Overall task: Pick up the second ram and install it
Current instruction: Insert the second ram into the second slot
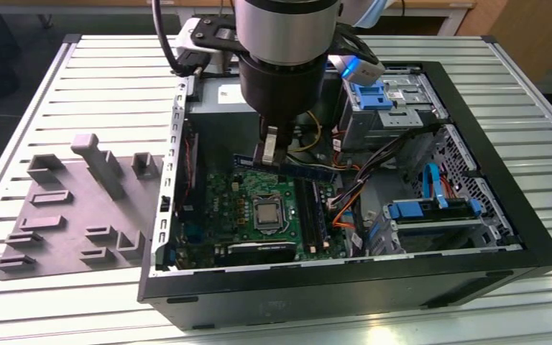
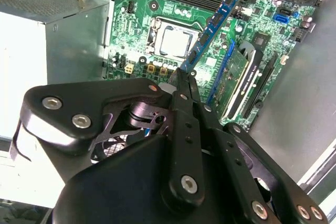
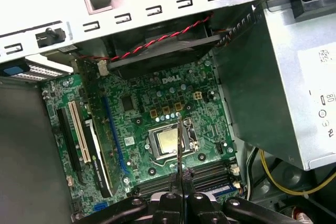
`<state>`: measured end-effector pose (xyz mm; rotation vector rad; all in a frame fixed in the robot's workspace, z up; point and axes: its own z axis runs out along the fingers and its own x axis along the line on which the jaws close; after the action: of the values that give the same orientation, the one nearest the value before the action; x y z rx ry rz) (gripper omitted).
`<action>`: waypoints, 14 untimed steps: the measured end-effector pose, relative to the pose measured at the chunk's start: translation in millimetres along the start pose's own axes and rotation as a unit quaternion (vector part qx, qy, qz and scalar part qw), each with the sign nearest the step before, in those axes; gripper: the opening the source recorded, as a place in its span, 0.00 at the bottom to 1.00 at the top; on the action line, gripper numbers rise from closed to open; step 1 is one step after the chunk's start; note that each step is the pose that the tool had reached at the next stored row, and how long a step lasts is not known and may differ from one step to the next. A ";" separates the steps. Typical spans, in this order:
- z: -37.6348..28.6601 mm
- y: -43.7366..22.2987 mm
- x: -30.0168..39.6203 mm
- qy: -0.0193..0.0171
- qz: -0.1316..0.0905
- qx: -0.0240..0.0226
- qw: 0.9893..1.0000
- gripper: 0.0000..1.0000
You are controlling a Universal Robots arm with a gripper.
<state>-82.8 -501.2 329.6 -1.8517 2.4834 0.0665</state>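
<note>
- Stick in hand: the second ram [image 1: 300, 168], a long, flat, dark blue memory board with black chips, hangs in the air above the square silver processor [image 1: 268, 213], inside the open black tower case [image 1: 353, 291].
- The black metal two-finger gripper [image 1: 268, 159] is clamped on it, jaws nearly together. It pinches the thin board close to one end, and the rest juts out free.
- Held so far off centre, the stick could pivot or slip in the pinch once one end meets resistance.
- The long black memory slots [image 1: 312, 208] lie just beside the processor, on the exterior view's right. The board sits crosswise to them, so lowering it without a turn would likely land it across the slots rather than in one.
- The orange and yellow cable bundle [image 1: 348, 190], beyond the slots from the processor, is near the free end and could snag it.
- Whether the slot latches stand open I cannot tell; closed ones would block seating.
</note>
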 end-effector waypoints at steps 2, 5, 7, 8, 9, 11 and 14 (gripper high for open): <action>0.0 0.0 0.0 0.000 0.006 0.000 1.000 0.12; 0.0 0.0 0.0 0.000 0.016 0.001 1.000 0.12; 0.1 0.0 0.0 0.000 0.022 0.001 1.000 0.12; 0.1 0.0 0.0 0.000 0.025 0.001 1.000 0.12; 0.1 0.0 0.0 0.000 0.028 0.002 1.000 0.12; 0.1 0.0 0.0 0.000 0.034 0.002 0.999 0.12; 0.1 0.0 0.0 0.000 0.043 0.003 0.999 0.12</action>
<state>-82.8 -501.3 329.5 -1.7416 2.5597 0.0635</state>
